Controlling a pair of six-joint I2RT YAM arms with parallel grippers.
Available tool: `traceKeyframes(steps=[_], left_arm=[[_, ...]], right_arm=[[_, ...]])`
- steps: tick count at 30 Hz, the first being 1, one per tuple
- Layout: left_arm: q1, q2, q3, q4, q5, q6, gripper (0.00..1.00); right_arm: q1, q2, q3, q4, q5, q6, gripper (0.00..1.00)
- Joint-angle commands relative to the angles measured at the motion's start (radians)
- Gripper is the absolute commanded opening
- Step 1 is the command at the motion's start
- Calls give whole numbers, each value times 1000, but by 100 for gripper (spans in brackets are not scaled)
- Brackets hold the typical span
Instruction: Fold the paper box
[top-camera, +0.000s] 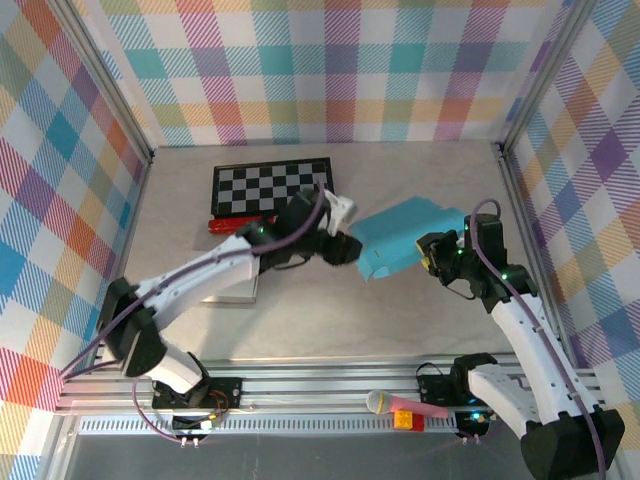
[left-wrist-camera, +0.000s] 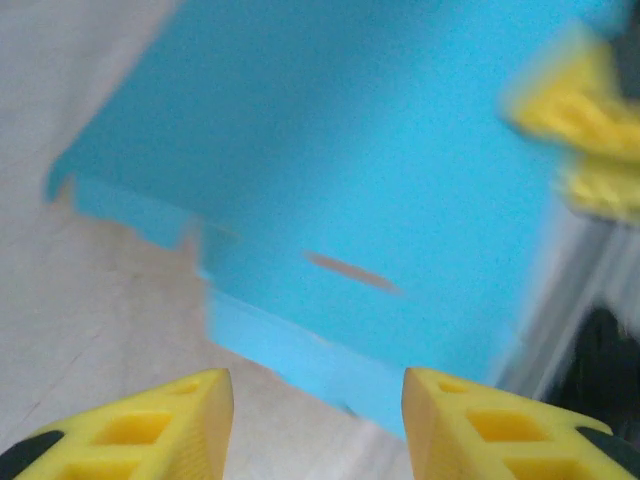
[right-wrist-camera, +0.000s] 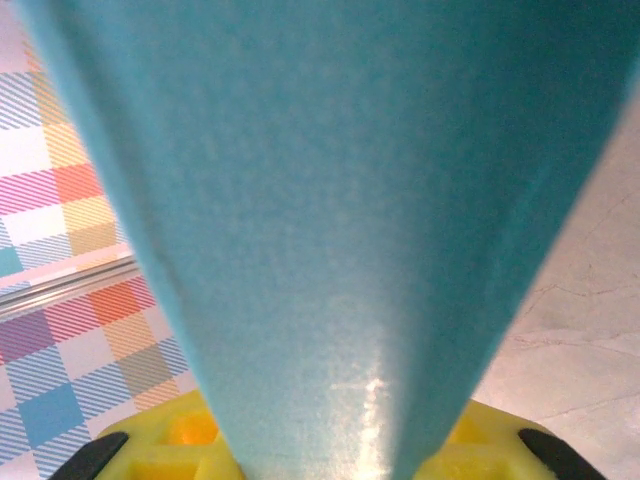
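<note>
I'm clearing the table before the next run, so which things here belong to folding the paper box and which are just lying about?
For the job: blue paper box; right gripper, shut on it; left gripper, open, facing it.
Lying about: checkerboard at the back; red item at its near edge; pink microphone on the front rail.

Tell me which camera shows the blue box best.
The top camera: the whole blue box shows, with its outline and flaps. The left wrist gives a blurred close-up of one panel with a slot; the right wrist, a plain blue sheet up close.
</note>
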Motion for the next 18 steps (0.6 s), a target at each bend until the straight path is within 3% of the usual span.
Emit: traceKeyframes(steps=[1,7,8,18], left_arm=[[-91,-39,-75,-44,-97,402,49],[-162,-42,-154,53,-299,489,54],[-163,-29,-153,66,-321,491,60],[-166,114,-101,242,-434,534,70]], right_arm=[[-2,31,59,-68,-11,21,29],[-2,70,101,-90,-25,26,29],[-2,76,104,-91,-29,28,29],[-2,86,105,-89,-36,33,29]])
